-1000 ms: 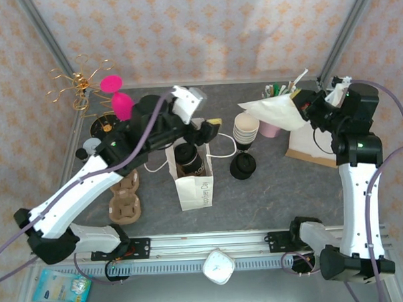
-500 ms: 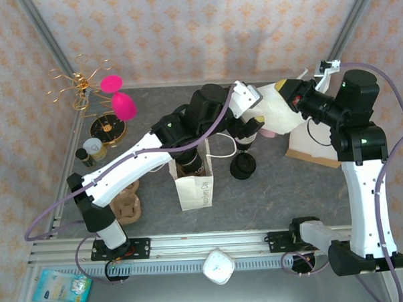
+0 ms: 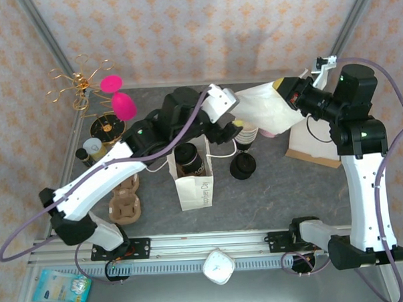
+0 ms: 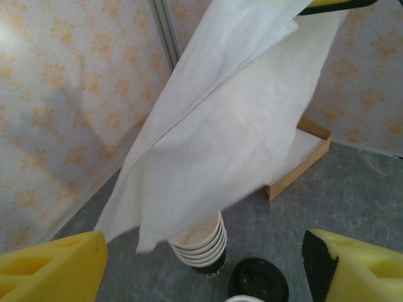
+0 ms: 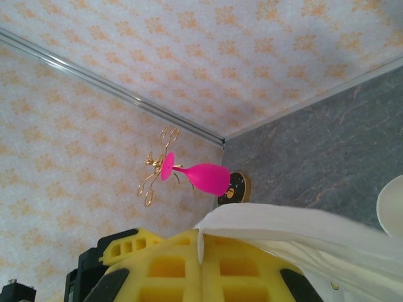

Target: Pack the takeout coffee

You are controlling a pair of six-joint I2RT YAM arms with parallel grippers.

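1. Right gripper: we see its yellow foam fingers clenched on a folded white paper piece, which is held up in the air.
2. Left gripper: its yellow fingers are spread wide and grasp nothing. The paper hangs just ahead of them.
3. Below the paper we note a stack of lidless cream paper cups, with a pile of round black plastic lids beside it.
4. The takeout coffee, a black-lidded cup, sits inside the upright white paper carrier bag on the grey table.
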